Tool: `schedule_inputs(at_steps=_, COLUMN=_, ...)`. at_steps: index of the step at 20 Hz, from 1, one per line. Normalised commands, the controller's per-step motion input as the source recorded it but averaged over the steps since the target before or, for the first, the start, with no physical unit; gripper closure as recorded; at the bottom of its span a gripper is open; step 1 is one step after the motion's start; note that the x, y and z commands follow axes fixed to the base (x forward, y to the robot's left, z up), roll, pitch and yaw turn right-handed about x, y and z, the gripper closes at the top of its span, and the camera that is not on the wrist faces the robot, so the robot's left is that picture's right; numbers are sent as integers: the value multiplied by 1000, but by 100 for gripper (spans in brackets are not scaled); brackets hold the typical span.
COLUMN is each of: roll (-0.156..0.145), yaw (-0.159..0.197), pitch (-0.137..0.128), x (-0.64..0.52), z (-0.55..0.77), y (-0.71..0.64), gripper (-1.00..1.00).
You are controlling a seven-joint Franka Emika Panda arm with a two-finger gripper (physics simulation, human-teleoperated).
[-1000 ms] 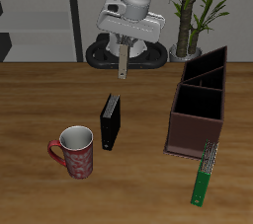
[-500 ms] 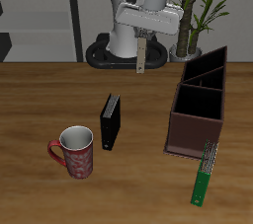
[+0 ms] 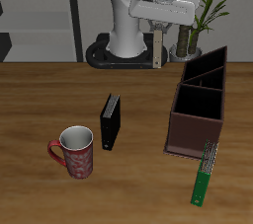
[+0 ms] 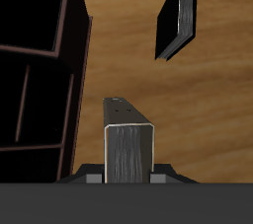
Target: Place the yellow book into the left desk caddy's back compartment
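Already the gripper (image 3: 160, 33) was shut on the yellow book (image 3: 158, 48), pinching its upper end. It looked thin, stiff and light, hanging upright.

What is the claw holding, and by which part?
The claw holds the yellow book by its upper end; the book hangs upright above the table, not yet over the left desk caddy.

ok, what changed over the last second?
The gripper carried the yellow book sideways above the table, toward the left desk caddy, the book hanging upright below it. The grip is unchanged: jaws stay shut on the book, nothing let go. It is not over the caddy yet. The black book, mug and green book stayed put.
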Motion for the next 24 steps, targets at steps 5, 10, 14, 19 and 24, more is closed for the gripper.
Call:
schedule_inputs(at_steps=5, roll=15, yaw=-9, pitch=-9, x=169, z=122, y=220, gripper=100)
schedule_inputs(at_steps=10, roll=30, yaw=-26, pitch=21, x=247, z=49, y=261, gripper=100)
schedule_inputs(at_steps=14, roll=36, yaw=-6, pitch=19, x=159, z=-6, y=261, gripper=100)
schedule_inputs(at_steps=19, roll=49, yaw=18, pitch=-1, x=156, z=29, y=303, gripper=100)
schedule_inputs(at_steps=24, roll=27, yaw=-21, pitch=11, x=95, z=-14, y=182, gripper=100)
